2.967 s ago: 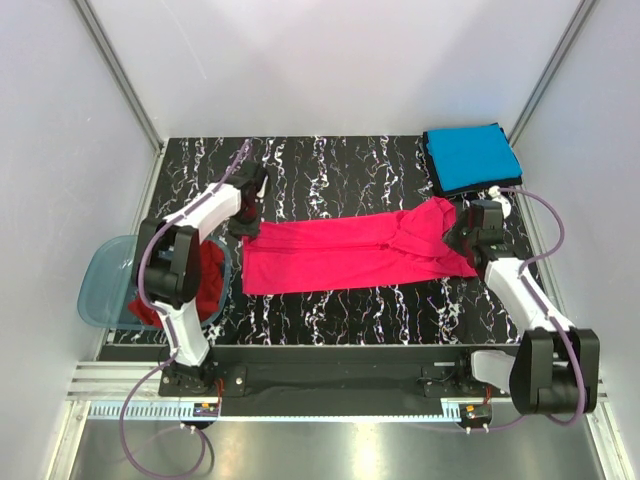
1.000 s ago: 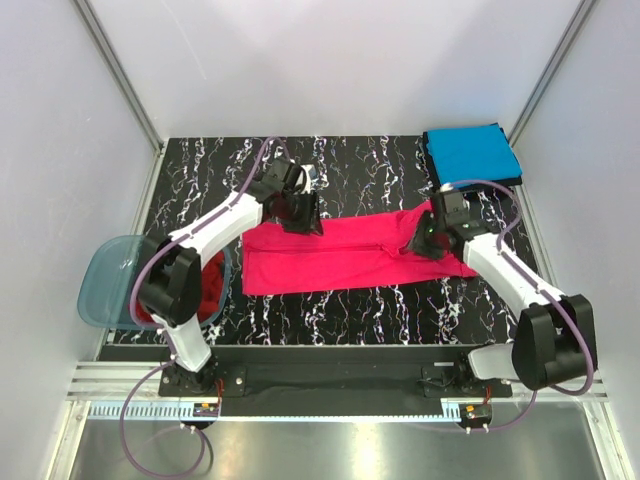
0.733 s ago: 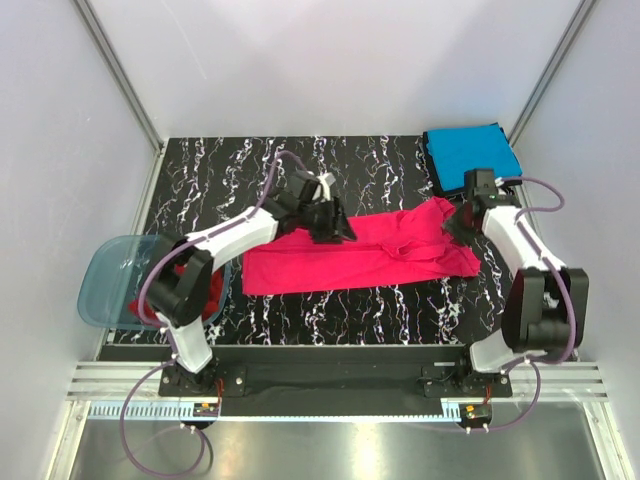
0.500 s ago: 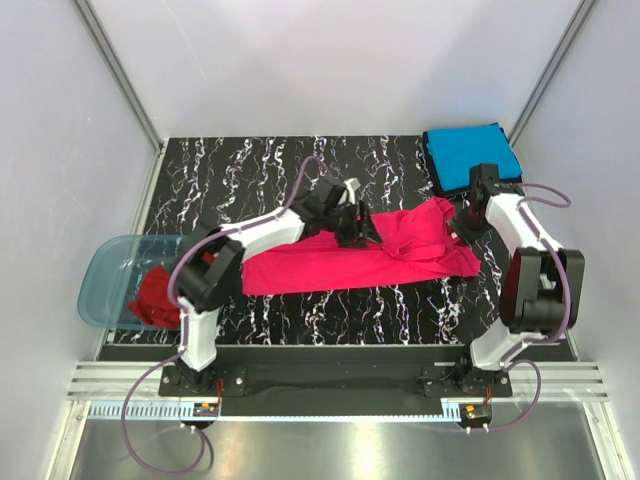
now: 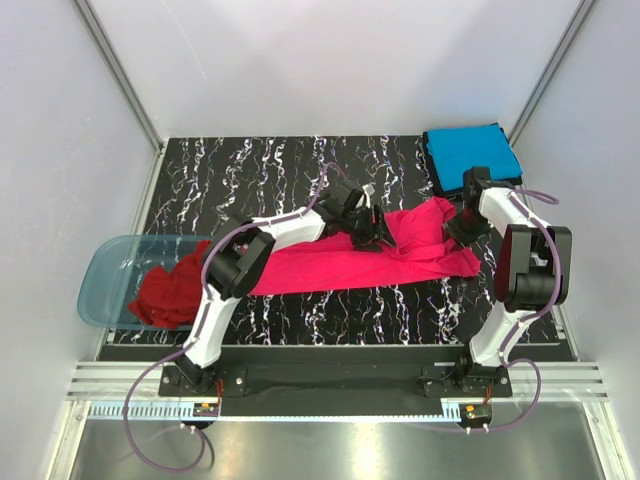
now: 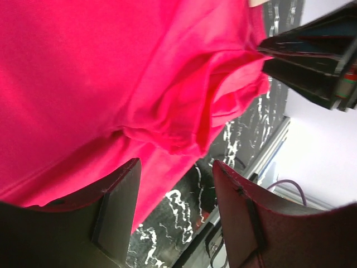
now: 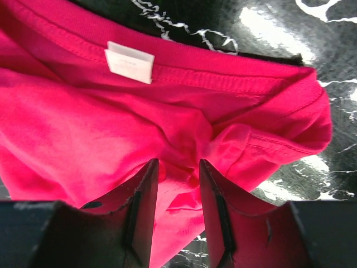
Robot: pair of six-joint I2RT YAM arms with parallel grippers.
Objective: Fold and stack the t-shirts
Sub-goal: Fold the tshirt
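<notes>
pink-red shirt [image 5: 330,268]: lies as a long band across mid-table, right end bunched and rumpled
left gripper [image 5: 372,228]: over the band's far edge, near its middle; jaws wide, nothing between them (wrist view shows cloth and marble table below)
right gripper [image 5: 461,228]: on the bunched right end, near the collar seam and its white neck label [image 7: 129,61]; jaws narrow, a pucker of cloth runs into the gap, no visible clamp
blue shirt [image 5: 470,155]: folded, far right corner, apart from the pink one
darker red shirt [image 5: 170,295]: heaped in the tub [image 5: 105,262] at the left edge
handling: light, limp, no stiffness; I'd expect sag, drag and wrinkles with any pull
where to grip: hemmed edges or seams, at two points well apart; a mid-panel pinch probably just tents one layer
risk: the bunched end may feed extra layers into the jaws
</notes>
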